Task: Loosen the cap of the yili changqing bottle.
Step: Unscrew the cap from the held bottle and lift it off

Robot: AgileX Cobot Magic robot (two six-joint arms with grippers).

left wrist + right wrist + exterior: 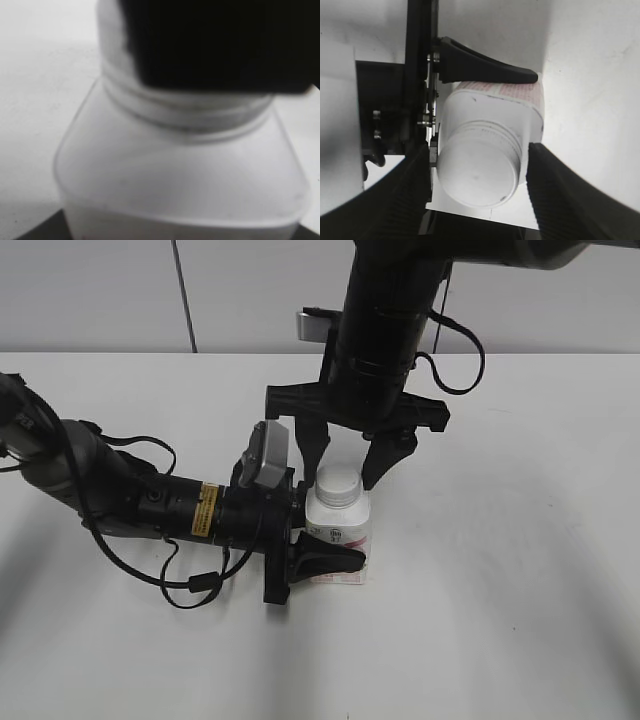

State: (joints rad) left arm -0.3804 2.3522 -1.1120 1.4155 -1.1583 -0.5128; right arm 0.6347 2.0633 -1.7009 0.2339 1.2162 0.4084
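Your right gripper [345,462] comes down from the top centre of the exterior view, its two dark fingers spread either side of the cap [336,484]. In the right wrist view the ribbed pads [560,190] sit low in the frame, left and right of the cap [477,170]; a sliver of gap shows on the right side, so the jaws are open around the cap and not pressed on it.

Your left gripper [325,545] reaches in from the left of the exterior view, lying nearly level with the surface, and it is closed on the body of the yili changqing bottle [340,540] — one finger crosses the front of the pink label, the other is hidden behind. The right wrist view shows that finger [485,67] lying along the bottle's labelled side, near the upper centre.

The bottle stands upright at the middle of the exterior view, cap on. The left wrist view is blurred: you get only the bottle's white shoulder [185,170] and neck, with a dark shape over the cap at the top of the frame.

Underneath is a plain white table [500,640], softly shadowed around the arms. Behind it — a pale wall [90,290] with one thin vertical seam at upper left.
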